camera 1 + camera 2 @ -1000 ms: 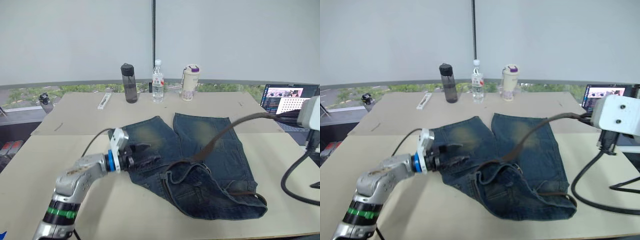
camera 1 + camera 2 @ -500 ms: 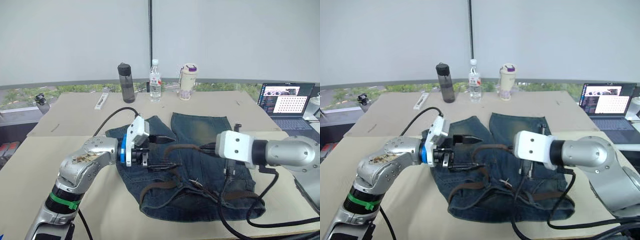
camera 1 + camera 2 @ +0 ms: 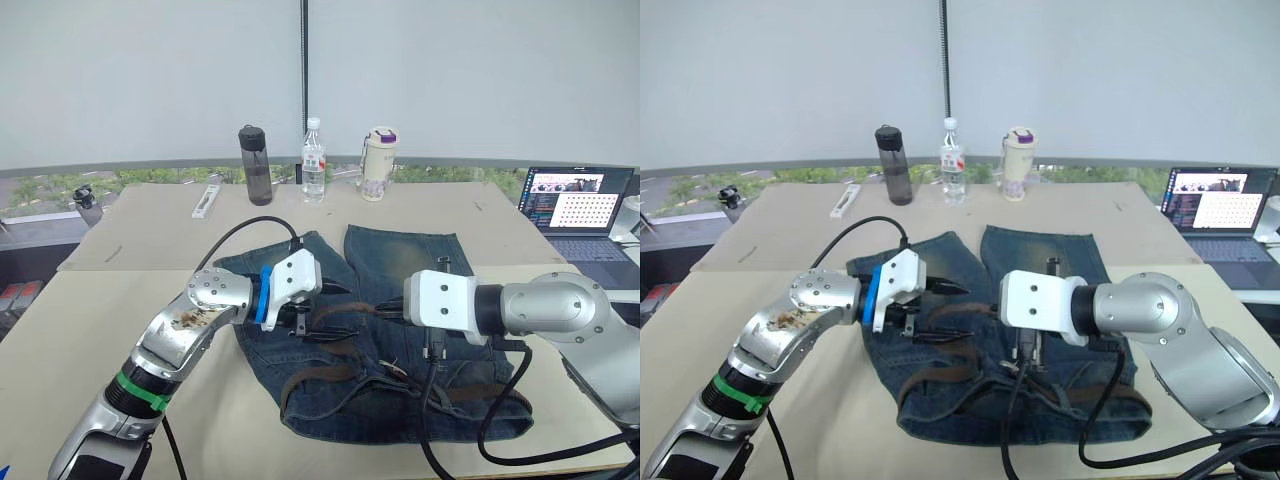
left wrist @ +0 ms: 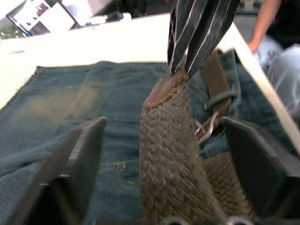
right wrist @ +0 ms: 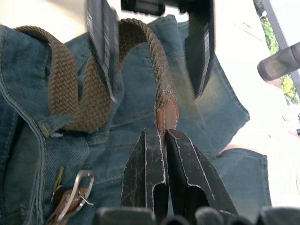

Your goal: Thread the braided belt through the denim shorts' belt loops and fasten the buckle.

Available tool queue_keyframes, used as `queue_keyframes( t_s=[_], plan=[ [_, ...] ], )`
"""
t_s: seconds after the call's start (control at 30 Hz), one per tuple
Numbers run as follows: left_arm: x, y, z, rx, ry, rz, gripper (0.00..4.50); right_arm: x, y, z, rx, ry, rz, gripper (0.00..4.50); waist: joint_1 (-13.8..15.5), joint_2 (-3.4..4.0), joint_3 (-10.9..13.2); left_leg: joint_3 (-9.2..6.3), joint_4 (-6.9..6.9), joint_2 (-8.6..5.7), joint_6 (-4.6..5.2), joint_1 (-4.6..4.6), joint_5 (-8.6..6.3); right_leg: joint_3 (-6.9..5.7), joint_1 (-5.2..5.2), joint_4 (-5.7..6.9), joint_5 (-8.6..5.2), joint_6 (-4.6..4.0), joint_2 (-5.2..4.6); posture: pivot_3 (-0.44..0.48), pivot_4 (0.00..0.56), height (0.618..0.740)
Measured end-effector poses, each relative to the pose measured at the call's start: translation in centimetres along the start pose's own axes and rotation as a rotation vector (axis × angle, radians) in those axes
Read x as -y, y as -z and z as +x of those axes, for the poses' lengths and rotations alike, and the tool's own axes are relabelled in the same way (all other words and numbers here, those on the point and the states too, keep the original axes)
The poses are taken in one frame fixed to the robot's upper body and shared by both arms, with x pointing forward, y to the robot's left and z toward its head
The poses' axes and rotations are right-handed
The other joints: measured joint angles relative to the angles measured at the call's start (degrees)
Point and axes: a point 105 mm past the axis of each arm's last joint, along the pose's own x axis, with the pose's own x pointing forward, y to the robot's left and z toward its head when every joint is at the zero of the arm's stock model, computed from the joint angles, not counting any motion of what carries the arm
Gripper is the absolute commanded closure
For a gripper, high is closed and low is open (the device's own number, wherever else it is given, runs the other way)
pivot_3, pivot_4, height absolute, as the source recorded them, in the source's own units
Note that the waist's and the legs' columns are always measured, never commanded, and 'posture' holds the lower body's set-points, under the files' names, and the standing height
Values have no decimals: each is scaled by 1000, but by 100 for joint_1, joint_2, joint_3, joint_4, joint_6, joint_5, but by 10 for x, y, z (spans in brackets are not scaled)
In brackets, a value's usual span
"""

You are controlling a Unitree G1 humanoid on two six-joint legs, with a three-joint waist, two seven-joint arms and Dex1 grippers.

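Over the denim shorts (image 3: 400,330) on the table (image 3: 60,330), the braided belt (image 5: 159,89) tip was pinched by the right hand (image 5: 161,140); between the spread left hand (image 4: 164,164) fingers it was seen (buckle (image 5: 70,201) beside the waistband).

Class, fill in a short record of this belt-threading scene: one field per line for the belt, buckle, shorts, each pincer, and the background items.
belt: braided belt, brown, lying across the shorts' waist, leather tip raised
buckle: buckle resting on the denim near the waistband
shorts: denim shorts flat on the table
right pincer: right pincer shut on the belt's leather tip
left pincer: left pincer open, fingers either side of the belt
background: three bottles at the far edge; laptop to the right
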Motion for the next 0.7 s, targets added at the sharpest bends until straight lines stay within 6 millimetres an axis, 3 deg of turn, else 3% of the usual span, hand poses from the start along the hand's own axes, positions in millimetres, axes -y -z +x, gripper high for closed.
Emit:
queue_keyframes(
  t_s=[0.1,0.27,0.3,0.4,0.47,0.57,0.7],
  plan=[
    [0,0,1,3,7,22,2807,0,-1,1,2,2,8,4500,0,0,0,0,0,0,0,-1,0,0,0,0,0,0,0,0,150,740],
    [-4,14,-4,-15,-2,101,4456,-6,6,2,-10,8,124,2676,0,0,0,0,-1,2,0,0,0,0,1,1,0,-1,0,0,150,740],
    [-7,23,-7,-36,-9,121,4500,-11,15,0,-34,14,182,2396,18,-1,-1,-1,-1,2,0,0,0,-1,1,0,0,-2,0,0,150,740],
    [-27,60,-30,-161,-68,146,4500,-25,43,-2,-132,26,337,2396,23,-1,-1,-1,0,2,1,-2,0,0,-4,4,-12,-29,0,0,150,740],
    [-36,73,-41,-199,-91,161,4500,-34,52,-2,-167,28,398,2396,17,-2,0,0,0,4,1,-4,0,0,-7,4,-16,-37,0,0,150,740],
    [-44,68,-48,-182,-85,225,4500,-41,61,4,-186,58,468,2396,14,-4,2,1,-1,6,1,-9,0,-1,-10,4,-13,-29,1,0,150,740],
    [-32,62,-46,-148,-14,274,4500,-45,71,12,-202,99,543,2396,-10,-3,1,3,-2,8,1,-7,0,-1,-9,8,-1,-7,3,0,150,740]
  ],
)
